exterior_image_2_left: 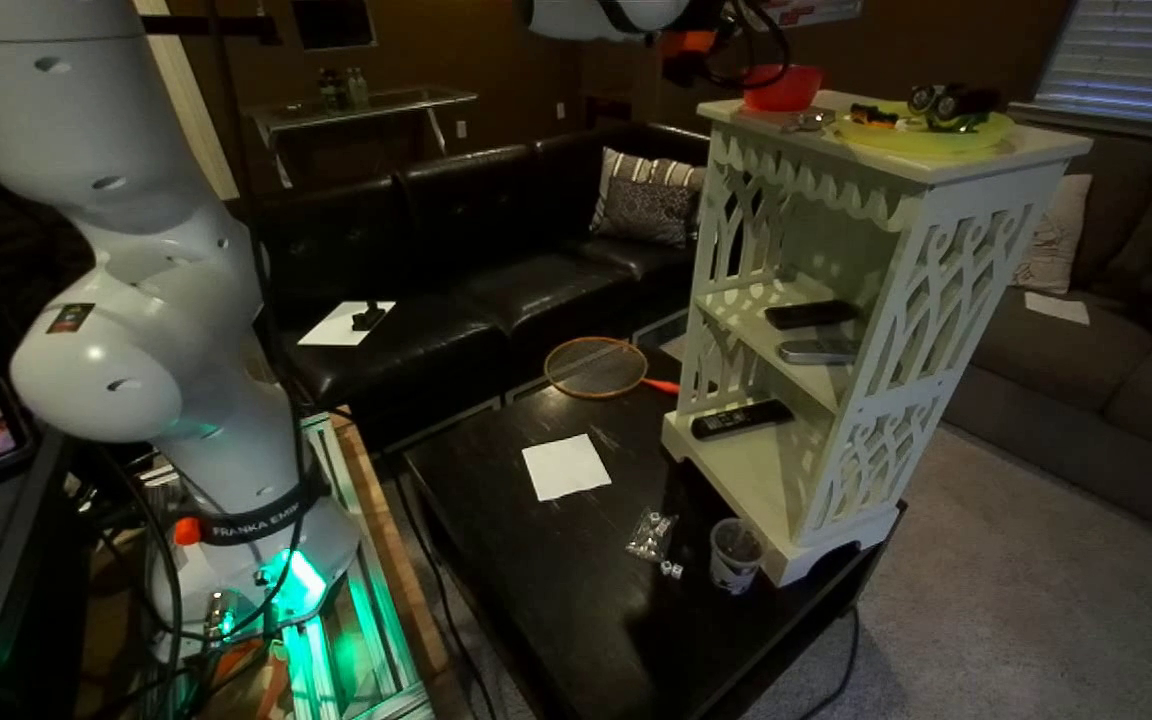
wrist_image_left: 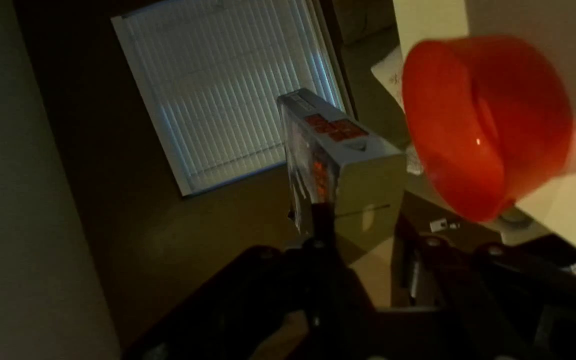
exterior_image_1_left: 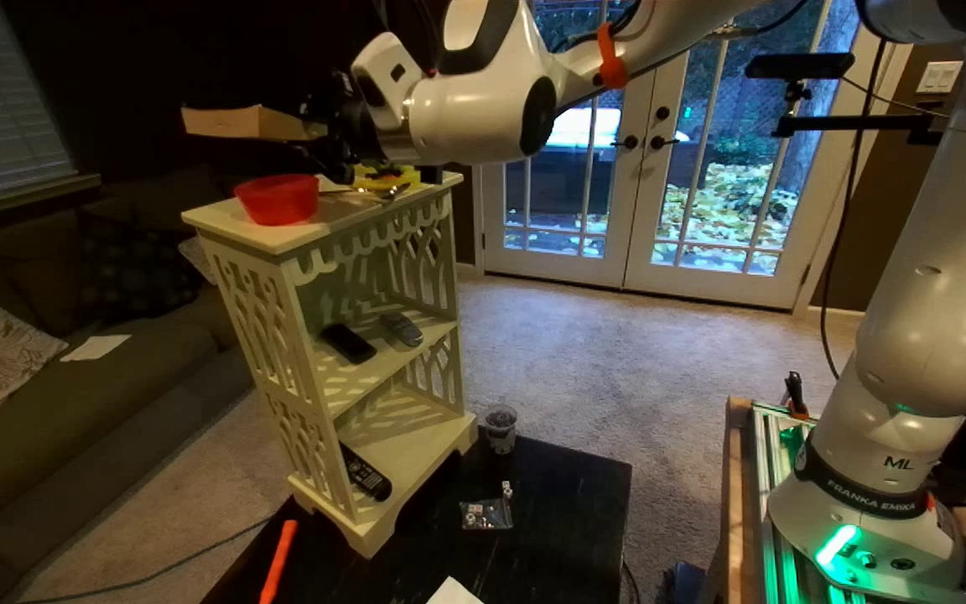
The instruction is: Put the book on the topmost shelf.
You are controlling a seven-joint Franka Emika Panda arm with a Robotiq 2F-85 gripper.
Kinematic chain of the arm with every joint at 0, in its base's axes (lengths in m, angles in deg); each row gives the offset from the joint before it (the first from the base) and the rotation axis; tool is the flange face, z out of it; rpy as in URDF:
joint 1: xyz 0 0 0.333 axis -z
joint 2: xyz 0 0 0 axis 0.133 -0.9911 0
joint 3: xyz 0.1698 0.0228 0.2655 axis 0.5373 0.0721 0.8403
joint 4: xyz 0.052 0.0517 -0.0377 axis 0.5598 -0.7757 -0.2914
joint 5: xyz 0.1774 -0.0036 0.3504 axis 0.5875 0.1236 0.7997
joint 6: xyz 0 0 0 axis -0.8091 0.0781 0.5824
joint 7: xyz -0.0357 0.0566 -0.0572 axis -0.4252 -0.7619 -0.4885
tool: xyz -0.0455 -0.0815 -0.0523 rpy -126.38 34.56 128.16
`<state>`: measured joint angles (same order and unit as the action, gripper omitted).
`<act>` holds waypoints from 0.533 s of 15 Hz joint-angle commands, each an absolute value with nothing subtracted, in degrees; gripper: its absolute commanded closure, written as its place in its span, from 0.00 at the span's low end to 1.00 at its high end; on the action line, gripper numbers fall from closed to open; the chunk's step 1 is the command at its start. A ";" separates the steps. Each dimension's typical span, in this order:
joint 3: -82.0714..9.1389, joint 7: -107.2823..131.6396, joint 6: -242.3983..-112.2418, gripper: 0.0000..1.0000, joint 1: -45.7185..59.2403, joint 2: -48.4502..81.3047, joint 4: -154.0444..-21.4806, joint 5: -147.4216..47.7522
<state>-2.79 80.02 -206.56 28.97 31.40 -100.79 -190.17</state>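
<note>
The book (exterior_image_1_left: 236, 123) has a tan side and is held level above the rack's left end in an exterior view. My gripper (exterior_image_1_left: 315, 130) is shut on its near end. In the wrist view the book (wrist_image_left: 343, 150) shows a pale edge with red print, and the gripper (wrist_image_left: 363, 227) has one finger on each side of it. The book does not show in the exterior view where the arm (exterior_image_2_left: 606, 15) leaves the top of the frame. The topmost shelf (exterior_image_1_left: 347, 382), under the top board, also shows there (exterior_image_2_left: 736, 305). It holds a dark flat object (exterior_image_1_left: 349, 343) and a grey remote (exterior_image_1_left: 402, 329).
A red bowl (exterior_image_1_left: 277, 201) stands on the top board (exterior_image_1_left: 240, 226), below the book; it looms at right in the wrist view (wrist_image_left: 488, 130). A yellow plate with items (exterior_image_2_left: 921, 135) shares the board. A black remote (exterior_image_1_left: 366, 474) lies on the bottom tier. A cup (exterior_image_2_left: 736, 555) stands beside the rack.
</note>
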 commanded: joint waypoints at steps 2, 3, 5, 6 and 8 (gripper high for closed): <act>-1.44 90.51 -221.59 0.93 27.47 38.51 -97.43 -191.36; -2.15 91.58 -225.41 0.93 26.02 39.69 -95.94 -190.95; -5.44 94.02 -231.84 0.93 20.72 40.32 -92.42 -190.79; -7.78 95.15 -234.88 0.93 17.41 40.15 -90.75 -190.74; -13.37 97.45 -242.07 0.93 10.92 40.16 -89.62 -190.56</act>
<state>-6.36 93.93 -234.01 18.70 40.48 -92.63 -190.69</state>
